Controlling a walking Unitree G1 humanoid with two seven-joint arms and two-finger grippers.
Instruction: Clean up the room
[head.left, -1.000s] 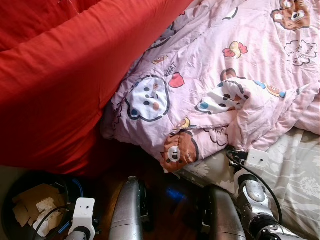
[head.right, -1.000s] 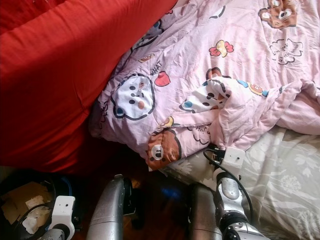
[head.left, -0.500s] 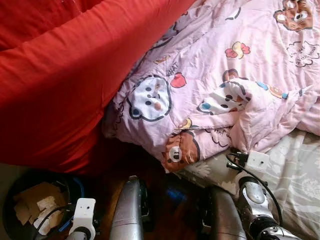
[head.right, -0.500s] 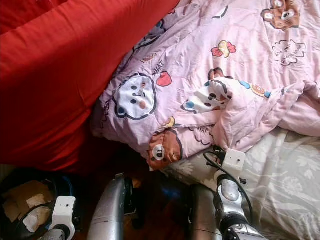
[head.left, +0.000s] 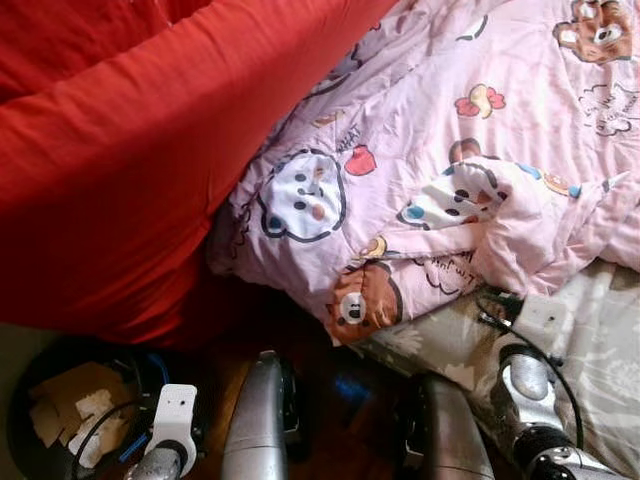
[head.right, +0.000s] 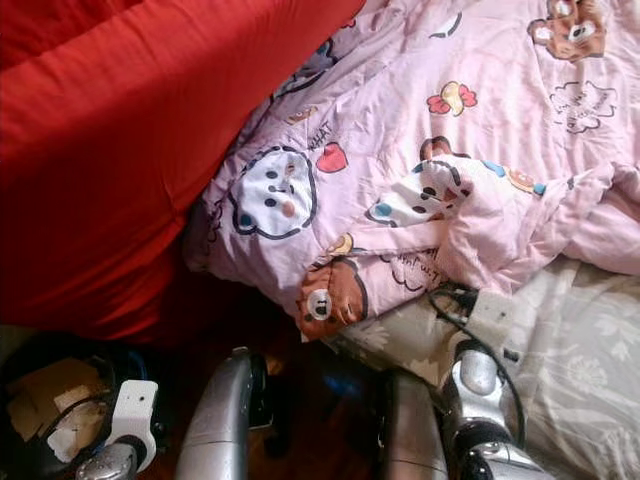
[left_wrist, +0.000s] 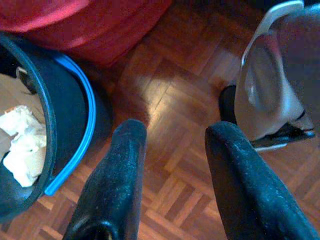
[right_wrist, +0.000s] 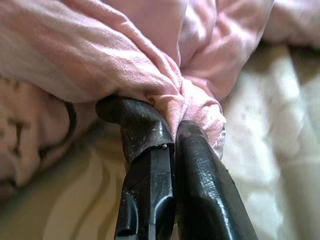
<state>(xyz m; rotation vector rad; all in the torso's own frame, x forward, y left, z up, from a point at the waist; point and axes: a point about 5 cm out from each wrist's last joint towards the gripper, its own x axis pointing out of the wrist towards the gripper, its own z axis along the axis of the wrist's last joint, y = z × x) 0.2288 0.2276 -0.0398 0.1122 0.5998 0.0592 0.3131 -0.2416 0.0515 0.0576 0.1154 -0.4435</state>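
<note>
Pink cartoon-print quilt (head.left: 450, 150) spread over the bed, running long from the near hanging corner away toward the far right. Near corner with a brown bear print (head.left: 362, 300) drooping off the bed edge toward the wooden floor (left_wrist: 170, 125). Crumpled fold along the near right edge, lying on the pale floral bedsheet (head.left: 600, 340).

Right gripper (right_wrist: 172, 127) at that fold, just above the bedsheet, fingers pressed together and clamped on a bunched pinch of the pink fabric. Cloth gathered into tight creases right at the fingertips (right_wrist: 140, 120).

Large red bedding, perhaps a duvet or cushion (head.left: 130, 170), heaped on the left, overlapping the quilt's left edge and hanging down to the floor.

Black bin (head.left: 20, 430) with a blue rim band on the floor at the near left, beside the red bedding. Inside it: pieces of brown cardboard (head.left: 70, 390) and crumpled white paper (left_wrist: 22, 145); contents deeper down too dark to make out.

Left gripper (left_wrist: 175, 145) low over the parquet just beside the bin, fingers parted with bare floor between them, holding nothing. Robot's foot (left_wrist: 270, 100) on the floor close by.
</note>
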